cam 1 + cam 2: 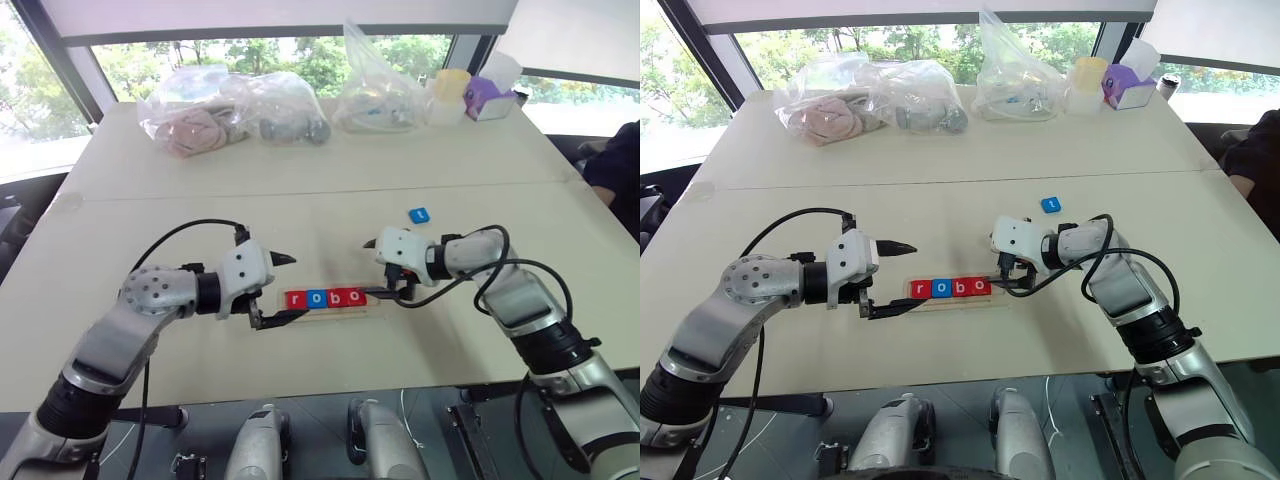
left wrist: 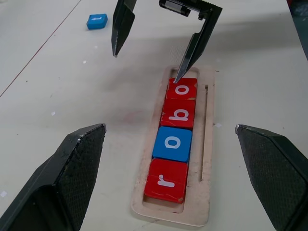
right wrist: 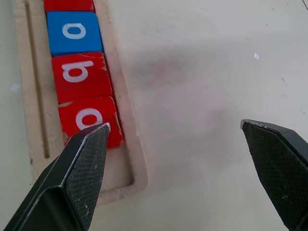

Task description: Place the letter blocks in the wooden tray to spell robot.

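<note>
Letter blocks: four flat glossy squares, r-o-b-o, seated in pale wooden tray, rounded corners, mid-desk. Fifth blue tile loose at 1 o'clock from tray. Left tool and right tool spread wide, gripping nothing, flanking tray ends.

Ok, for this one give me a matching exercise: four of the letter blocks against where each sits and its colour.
Things:
1. r block
2. first o block
3. b block
4. t block

Descriptions:
A. blue, loose on the table beyond the wooden tray
B. red, third in the tray
C. red, at the tray's end near the left gripper
D. blue, second in the tray

Pairs: 1-C, 2-D, 3-B, 4-A
</note>
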Motion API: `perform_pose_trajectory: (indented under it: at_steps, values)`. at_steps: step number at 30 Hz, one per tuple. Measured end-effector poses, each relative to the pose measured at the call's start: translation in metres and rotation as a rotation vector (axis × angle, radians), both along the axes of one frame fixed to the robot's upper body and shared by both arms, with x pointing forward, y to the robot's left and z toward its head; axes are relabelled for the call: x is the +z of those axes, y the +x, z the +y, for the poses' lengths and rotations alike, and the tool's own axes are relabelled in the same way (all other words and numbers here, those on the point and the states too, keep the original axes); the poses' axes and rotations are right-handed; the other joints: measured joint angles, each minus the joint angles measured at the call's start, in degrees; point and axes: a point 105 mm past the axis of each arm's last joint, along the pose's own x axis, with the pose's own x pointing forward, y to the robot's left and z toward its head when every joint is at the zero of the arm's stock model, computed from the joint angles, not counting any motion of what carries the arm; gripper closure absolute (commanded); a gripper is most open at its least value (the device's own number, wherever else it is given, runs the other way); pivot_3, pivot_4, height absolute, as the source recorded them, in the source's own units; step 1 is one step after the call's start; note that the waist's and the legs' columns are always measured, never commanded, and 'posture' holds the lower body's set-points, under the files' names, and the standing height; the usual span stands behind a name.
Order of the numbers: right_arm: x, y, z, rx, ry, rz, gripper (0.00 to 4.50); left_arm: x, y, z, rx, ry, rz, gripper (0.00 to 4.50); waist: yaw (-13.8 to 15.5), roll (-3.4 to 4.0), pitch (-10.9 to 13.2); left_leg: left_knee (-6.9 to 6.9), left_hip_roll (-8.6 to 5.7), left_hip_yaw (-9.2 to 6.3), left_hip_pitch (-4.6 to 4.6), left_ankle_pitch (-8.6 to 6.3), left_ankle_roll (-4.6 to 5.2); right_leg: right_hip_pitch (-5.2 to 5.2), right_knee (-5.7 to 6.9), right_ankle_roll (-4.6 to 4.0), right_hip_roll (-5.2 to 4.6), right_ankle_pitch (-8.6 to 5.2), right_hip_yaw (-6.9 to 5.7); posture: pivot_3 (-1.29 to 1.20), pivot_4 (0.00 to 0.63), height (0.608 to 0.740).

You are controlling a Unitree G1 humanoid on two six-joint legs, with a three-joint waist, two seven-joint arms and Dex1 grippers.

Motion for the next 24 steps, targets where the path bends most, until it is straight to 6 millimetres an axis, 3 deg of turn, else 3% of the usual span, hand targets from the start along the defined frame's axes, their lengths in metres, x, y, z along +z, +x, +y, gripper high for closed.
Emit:
perform_pose_trajectory:
  at_steps: [7,9,16,20,24]
  values:
    - [0.005,0.005,-0.018,-0.074,0.001,-0.029,0.04,0.000,0.000,0.000,-0.002,0.000,0.000,0.00,-0.1,0.00,0.0,0.00,0.00,0.00,0.00,0.00,0.00,-0.01,0.00,0.00,0.00,0.00,0.00,0.00,0.150,0.740]
    - [0.011,0.018,-0.022,-0.160,0.045,-0.070,0.04,0.001,0.000,-0.001,-0.005,-0.001,-0.004,0.00,-0.2,0.00,0.0,0.00,0.00,0.03,0.02,0.01,-0.02,-0.01,0.01,-0.01,0.00,0.01,0.01,0.00,0.150,0.740]
    - [0.039,0.071,-0.063,-0.630,0.197,-0.231,0.04,0.002,0.001,-0.001,-0.004,-0.001,-0.007,0.00,-0.2,0.00,0.0,-0.03,0.00,0.01,0.00,0.03,-0.05,-0.02,0.01,-0.02,0.01,0.02,0.00,0.00,0.150,0.740]
    - [0.025,0.082,-0.079,-0.865,0.285,-0.181,0.04,0.002,0.001,-0.001,-0.004,-0.001,-0.007,0.00,-0.1,0.01,0.0,-0.03,0.00,0.02,-0.03,0.03,-0.05,-0.02,0.00,0.05,0.00,0.07,0.01,0.00,0.150,0.740]
    - [0.001,0.086,-0.079,-1.008,0.371,-0.051,0.04,0.002,0.001,-0.001,-0.003,0.001,-0.008,0.00,-0.3,0.02,0.0,-0.03,0.00,0.01,-0.02,0.04,-0.04,-0.03,0.02,0.10,0.00,0.10,0.01,0.00,0.150,0.740]
